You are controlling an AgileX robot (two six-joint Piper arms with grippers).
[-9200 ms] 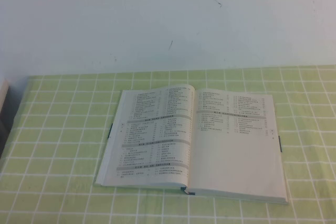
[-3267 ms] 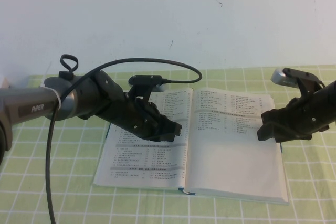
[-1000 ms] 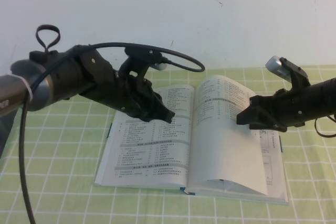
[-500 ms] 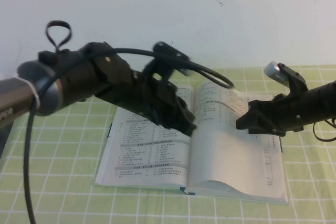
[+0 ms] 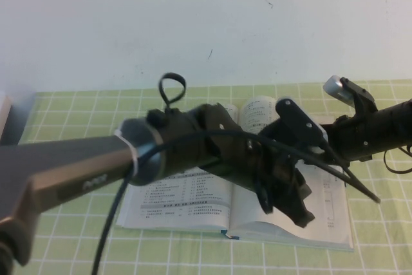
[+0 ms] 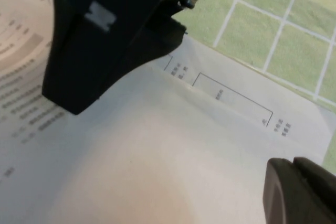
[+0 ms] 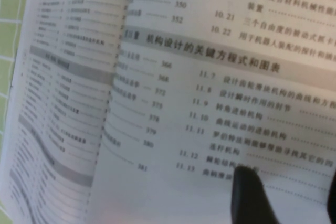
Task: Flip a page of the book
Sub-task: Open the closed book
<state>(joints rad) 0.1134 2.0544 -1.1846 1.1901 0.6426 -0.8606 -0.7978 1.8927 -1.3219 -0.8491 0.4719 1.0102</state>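
Observation:
The open book (image 5: 187, 201) lies on the green checked cloth. Its right-hand page (image 5: 257, 109) is lifted and bowed. My left gripper (image 5: 301, 214) reaches across the book from the left and is low over the page's blank lower half. In the left wrist view its fingers (image 6: 296, 184) are shut together just above the page (image 6: 157, 156), and the leaf beneath (image 6: 236, 98) shows beside it. My right gripper (image 5: 325, 138) is at the page's outer side, its tips hidden behind my left wrist. In the right wrist view it (image 7: 291, 192) is open, with one finger (image 7: 252, 192) on the printed page (image 7: 236, 103).
The green checked cloth (image 5: 64, 159) covers the table, and a white wall rises behind it. A pale object (image 5: 8, 117) stands at the far left edge. My left arm's black cable (image 5: 116, 223) hangs over the table's front left.
My left arm has swung right across the book, from over the left-hand page to low over the lifted page's lower half. My right gripper has moved in and down to the page's outer side.

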